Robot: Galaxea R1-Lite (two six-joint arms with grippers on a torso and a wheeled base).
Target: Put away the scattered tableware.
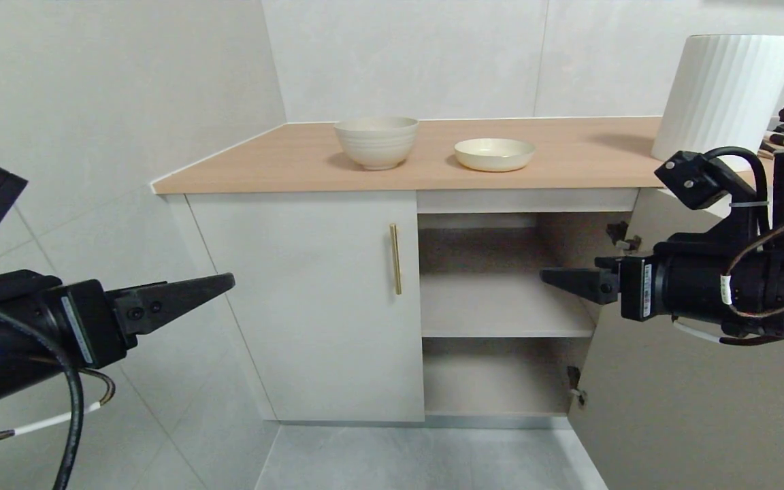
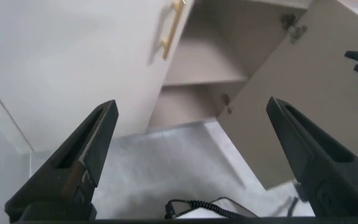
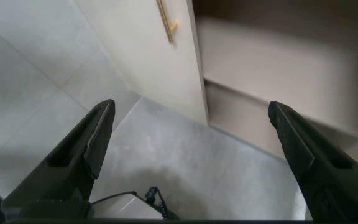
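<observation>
Left gripper (image 2: 191, 109): black tapered fingers spread wide, nothing held, hanging low, left of the closed cabinet door (image 1: 297, 306). Right gripper (image 3: 191, 109): same, wide open and empty, level with the middle shelf (image 1: 494, 303) of the open compartment. Ribbed cream bowl (image 1: 376, 141) and shallow cream dish (image 1: 494, 154) sit near each other, not touching, on the wood-grain countertop (image 1: 263, 163). The door is flat and white, with a slim brass bar handle (image 1: 395, 258).

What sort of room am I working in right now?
Probably a kitchen: tiled walls, a wood-look countertop holding a bowl and shallow dish, and a base cabinet with one door open onto shelves.
</observation>
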